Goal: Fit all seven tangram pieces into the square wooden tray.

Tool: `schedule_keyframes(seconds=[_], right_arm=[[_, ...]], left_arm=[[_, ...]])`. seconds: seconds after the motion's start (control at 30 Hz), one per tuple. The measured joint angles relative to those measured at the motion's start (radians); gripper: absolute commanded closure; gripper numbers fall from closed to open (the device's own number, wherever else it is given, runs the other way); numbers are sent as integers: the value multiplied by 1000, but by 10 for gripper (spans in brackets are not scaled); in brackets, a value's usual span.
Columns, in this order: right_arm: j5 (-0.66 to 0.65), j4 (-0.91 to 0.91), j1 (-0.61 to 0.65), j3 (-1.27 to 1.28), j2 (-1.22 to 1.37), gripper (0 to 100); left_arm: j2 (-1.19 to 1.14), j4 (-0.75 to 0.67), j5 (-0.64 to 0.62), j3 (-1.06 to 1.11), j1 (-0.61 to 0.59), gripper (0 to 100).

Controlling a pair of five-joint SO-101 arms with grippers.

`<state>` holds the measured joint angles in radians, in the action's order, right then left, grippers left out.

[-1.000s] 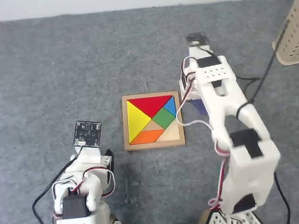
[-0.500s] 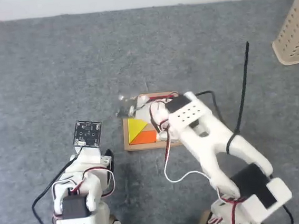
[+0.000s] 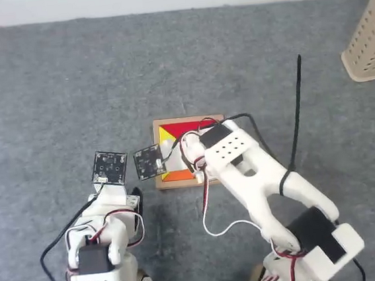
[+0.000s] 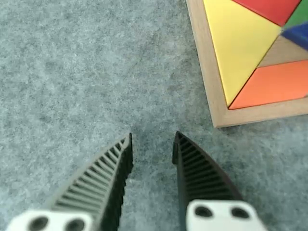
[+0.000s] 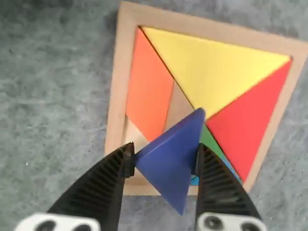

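The square wooden tray [image 5: 115, 96] lies on grey carpet and holds a yellow triangle [image 5: 211, 72], an orange piece [image 5: 149, 96], a red triangle [image 5: 250, 115] and a green piece [image 5: 211, 139]. A bare wooden gap [image 5: 179, 103] shows between them. My right gripper [image 5: 162, 161] is shut on a dark blue triangle [image 5: 168, 159] held just above the tray's middle. In the high view the right arm [image 3: 235, 156] covers most of the tray [image 3: 154, 127]. My left gripper [image 4: 153, 144] stands open over bare carpet, just off a tray corner [image 4: 207, 82].
A woven basket [image 3: 370, 36] stands at the far right edge. A black cable [image 3: 297, 103] rises beside the right arm. The left arm [image 3: 101, 242] sits near the front left, with open carpet beyond it.
The right arm has swung from beside the tray's right side to over the tray, and now covers much of it. The left arm has not moved.
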<state>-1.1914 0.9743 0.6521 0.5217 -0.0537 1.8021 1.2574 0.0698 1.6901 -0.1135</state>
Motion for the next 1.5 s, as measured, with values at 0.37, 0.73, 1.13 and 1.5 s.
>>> schedule_keyframes(seconds=[0.37, 0.73, 1.13, 1.5], right_arm=[[52, 17, -2, 3, 0, 721], [215, 87, -2, -11, 0, 976], [776, 270, -183, -210, -25, 993], [985, -149, -74, 144, -219, 993]], left_arm=[[0, 0, 0, 0, 0, 867], [0, 0, 0, 0, 0, 867], [0, 0, 0, 0, 0, 867], [0, 0, 0, 0, 0, 867]])
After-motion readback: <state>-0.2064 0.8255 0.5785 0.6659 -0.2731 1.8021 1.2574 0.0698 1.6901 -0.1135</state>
